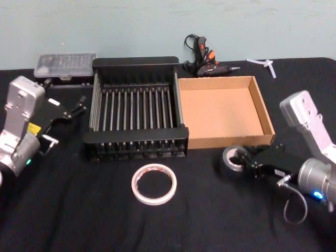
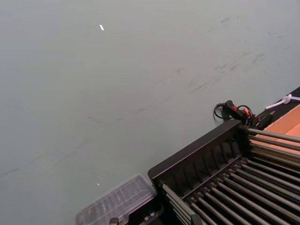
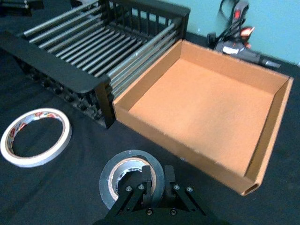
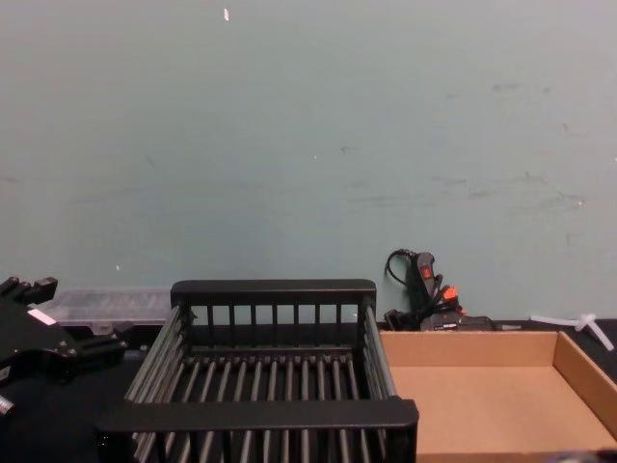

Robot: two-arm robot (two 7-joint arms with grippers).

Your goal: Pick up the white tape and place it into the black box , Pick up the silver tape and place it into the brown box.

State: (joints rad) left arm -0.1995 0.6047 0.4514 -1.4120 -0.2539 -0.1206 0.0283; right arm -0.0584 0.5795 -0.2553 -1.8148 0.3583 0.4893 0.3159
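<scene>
The small dark grey-silver tape roll [image 3: 132,180] was pinched through its core by the right gripper [image 1: 245,160]; a shallow one-wall grip could slip during lifting.

You have two rolls of tape on the worktop [image 1: 63,220]: one white tape [image 1: 154,184] and one silver tape [image 1: 234,158]. You have two open containers side by side: one black box [image 1: 137,65] and one brown box [image 1: 262,107]. Behind them you have one clear plastic case [image 1: 65,65], one glue gun [image 1: 206,58], and one small white piece [image 1: 265,65]. Two robot hands: left hand [image 1: 79,106], right hand [image 1: 247,156].
</scene>
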